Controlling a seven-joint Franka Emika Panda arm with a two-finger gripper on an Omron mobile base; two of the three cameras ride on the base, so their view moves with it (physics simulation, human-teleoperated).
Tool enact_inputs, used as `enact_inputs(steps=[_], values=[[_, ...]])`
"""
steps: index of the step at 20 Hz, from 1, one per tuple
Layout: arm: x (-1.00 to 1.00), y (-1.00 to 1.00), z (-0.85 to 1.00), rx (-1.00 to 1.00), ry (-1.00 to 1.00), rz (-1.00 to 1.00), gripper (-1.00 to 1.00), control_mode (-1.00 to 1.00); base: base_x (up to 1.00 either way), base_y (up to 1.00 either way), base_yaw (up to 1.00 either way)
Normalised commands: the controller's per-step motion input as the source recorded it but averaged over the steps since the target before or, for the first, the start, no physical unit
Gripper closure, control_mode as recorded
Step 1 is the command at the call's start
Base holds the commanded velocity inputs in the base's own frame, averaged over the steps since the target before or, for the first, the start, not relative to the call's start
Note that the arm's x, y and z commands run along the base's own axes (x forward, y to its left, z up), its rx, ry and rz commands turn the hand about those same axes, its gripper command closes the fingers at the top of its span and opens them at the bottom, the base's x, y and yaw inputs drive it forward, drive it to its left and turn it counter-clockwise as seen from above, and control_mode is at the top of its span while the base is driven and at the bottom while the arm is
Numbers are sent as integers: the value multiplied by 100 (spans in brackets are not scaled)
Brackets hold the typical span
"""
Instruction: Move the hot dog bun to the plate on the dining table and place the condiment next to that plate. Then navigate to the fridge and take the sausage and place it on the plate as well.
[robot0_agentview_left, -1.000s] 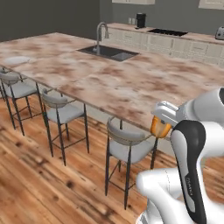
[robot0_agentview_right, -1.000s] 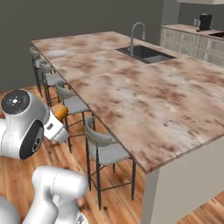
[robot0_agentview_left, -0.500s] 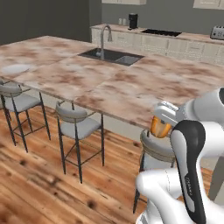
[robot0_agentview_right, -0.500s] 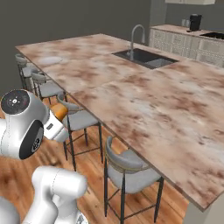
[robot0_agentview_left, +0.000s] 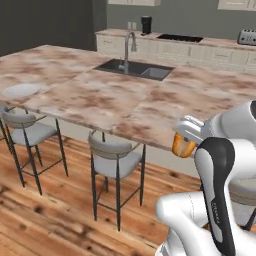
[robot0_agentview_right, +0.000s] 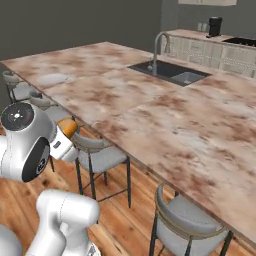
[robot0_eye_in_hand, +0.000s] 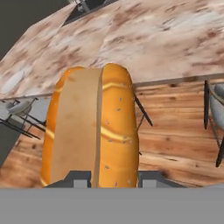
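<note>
Since a second ago the base has been driving, so your whole view is sliding along the dining table (robot0_agentview_left: 100, 100): the sink (robot0_agentview_left: 137, 70) is sitting nearer the middle and the plate (robot0_agentview_left: 21, 90) is now showing near the table's left edge. Your gripper (robot0_eye_in_hand: 105, 181) is pinching the hot dog bun (robot0_eye_in_hand: 92, 131), holding it in the air off the table's near edge, above the wooden floor (robot0_agentview_left: 50, 220) and beside the stools (robot0_agentview_left: 115, 160). The bun's pale split is facing the hand camera. In the right base view the plate (robot0_agentview_right: 51, 79) is lying well apart from the bun (robot0_agentview_right: 67, 128).
</note>
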Motion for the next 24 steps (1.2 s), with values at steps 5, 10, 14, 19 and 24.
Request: enact_inputs(steps=[5, 10, 14, 19, 24], values=[[0, 0, 0, 0, 0, 0, 100, 100, 46, 100, -21], [0, 0, 0, 0, 0, 0, 100, 100, 44, 100, -21], [0, 0, 0, 0, 0, 0, 100, 100, 42, 100, -22], [0, 0, 0, 0, 0, 0, 100, 100, 35, 100, -22], [0, 0, 0, 0, 0, 0, 100, 100, 36, 100, -23]])
